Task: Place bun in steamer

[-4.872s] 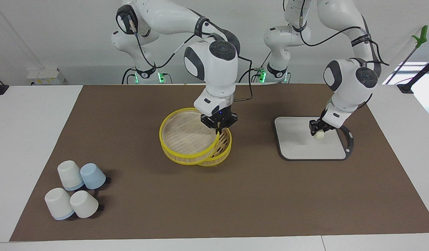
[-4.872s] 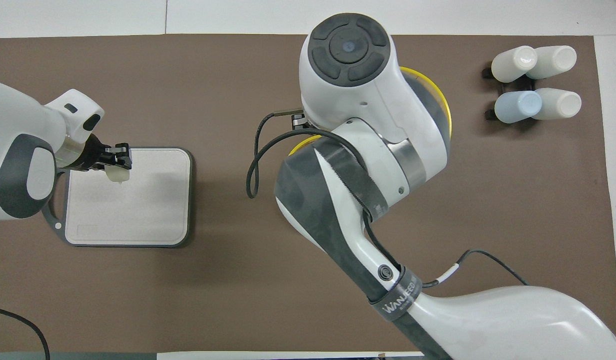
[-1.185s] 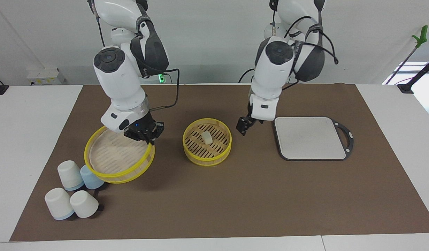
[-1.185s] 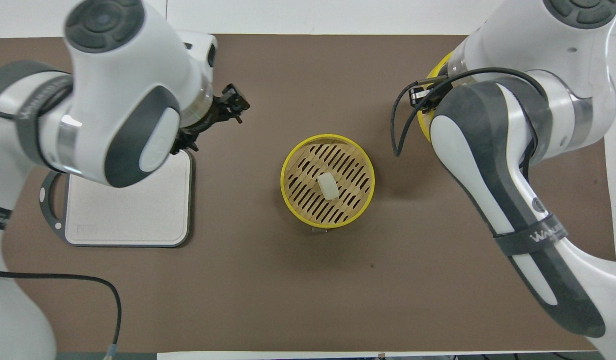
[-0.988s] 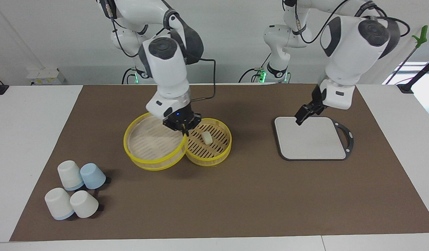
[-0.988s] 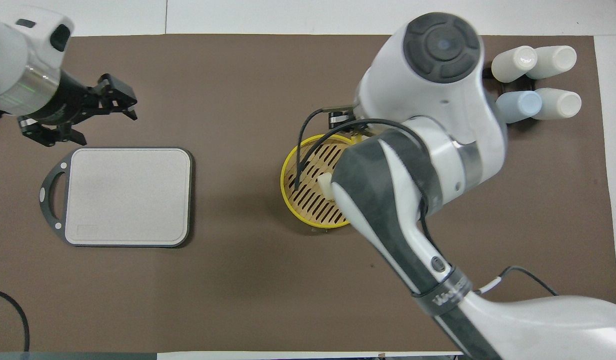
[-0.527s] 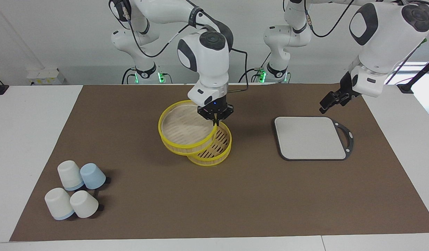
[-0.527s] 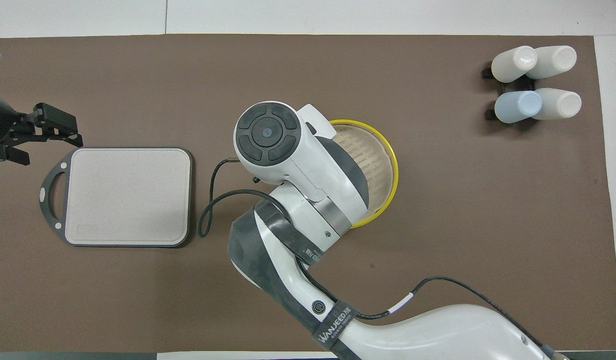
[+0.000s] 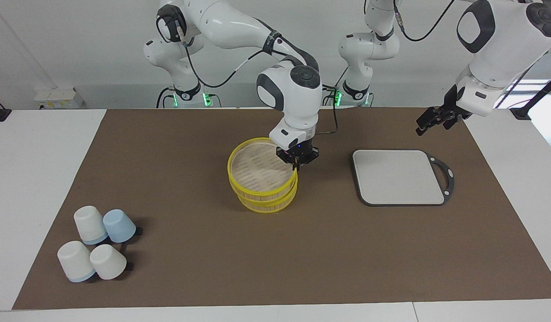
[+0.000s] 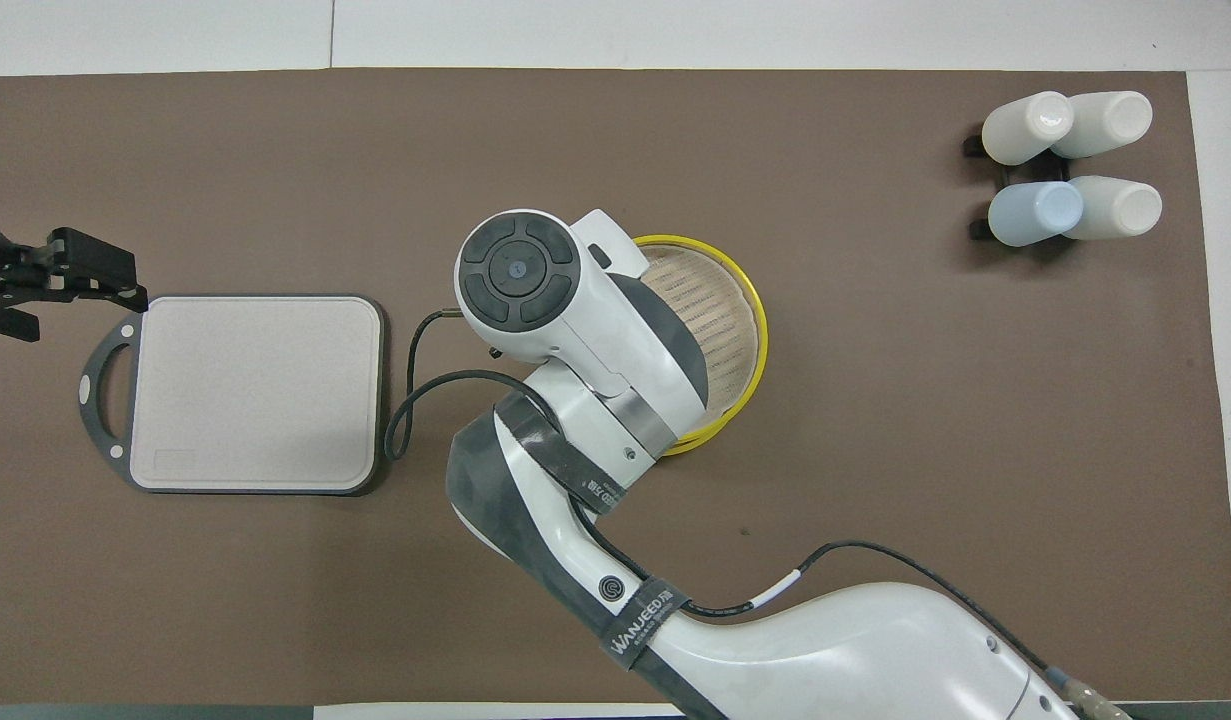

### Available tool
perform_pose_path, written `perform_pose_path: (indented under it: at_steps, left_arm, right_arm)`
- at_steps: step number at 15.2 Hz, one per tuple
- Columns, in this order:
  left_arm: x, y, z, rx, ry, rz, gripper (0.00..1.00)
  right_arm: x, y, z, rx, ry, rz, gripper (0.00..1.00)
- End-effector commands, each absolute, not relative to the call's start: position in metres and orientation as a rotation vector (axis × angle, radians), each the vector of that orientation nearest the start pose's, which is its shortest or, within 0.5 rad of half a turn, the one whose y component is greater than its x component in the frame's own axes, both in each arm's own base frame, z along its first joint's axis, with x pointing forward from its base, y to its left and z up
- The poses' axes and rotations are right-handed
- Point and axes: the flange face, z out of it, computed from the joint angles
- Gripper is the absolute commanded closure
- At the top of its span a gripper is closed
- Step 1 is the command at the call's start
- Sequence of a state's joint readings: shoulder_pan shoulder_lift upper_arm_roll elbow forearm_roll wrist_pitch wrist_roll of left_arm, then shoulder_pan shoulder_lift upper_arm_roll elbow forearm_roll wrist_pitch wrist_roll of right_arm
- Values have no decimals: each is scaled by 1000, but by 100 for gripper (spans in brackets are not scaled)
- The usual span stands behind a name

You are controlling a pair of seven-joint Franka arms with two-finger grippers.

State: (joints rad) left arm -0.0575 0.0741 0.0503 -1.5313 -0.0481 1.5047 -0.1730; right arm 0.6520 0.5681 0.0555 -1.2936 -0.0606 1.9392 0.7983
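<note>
Bun: not visible in either view; the lid (image 9: 261,167) blocks the view into the steamer (image 9: 268,203), so whether it lies inside cannot be told. In the overhead view the right arm hides much of the lid and nearly all of the basket below; only a yellow arc shows (image 10: 747,330).

Facing view: the steamer stands at mid-bench, lid held just above it, slightly offset toward the right arm's end. Right gripper (image 9: 296,162) is at the lid's rim on the side toward the left arm's end, fingers pinching the rim. This grip is not seen from overhead.

Left gripper (image 9: 433,120) hangs raised, over the brown mat (image 9: 275,268) beside the grey board (image 9: 398,176), fingers spread. Overhead shows it partly cut off at the frame edge (image 10: 65,275).

Four upturned cups (image 9: 98,248), three white and one pale blue, cluster toward the right arm's end, farther from the robots than the steamer. White bench (image 9: 29,179) beneath the mat; pale wall at the robots' end.
</note>
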Motion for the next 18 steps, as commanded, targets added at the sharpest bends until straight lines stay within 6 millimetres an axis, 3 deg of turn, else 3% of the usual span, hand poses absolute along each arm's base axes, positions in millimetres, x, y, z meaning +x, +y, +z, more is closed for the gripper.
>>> perform_pose_path:
  at_steps: [1,7,18]
  left_arm:
    - [559,13,603,-3148,-226,169,0]
    - [543,12,603,-3156,-110,211,0]
    - [547,9,604,-3149,-67,189,0]
  right_arm:
    - [564,462,417,-3105,160,-130,100]
    - [561,451,403,-3124,162,-107,100]
    - [552,459,402,-3123,145,-98,100]
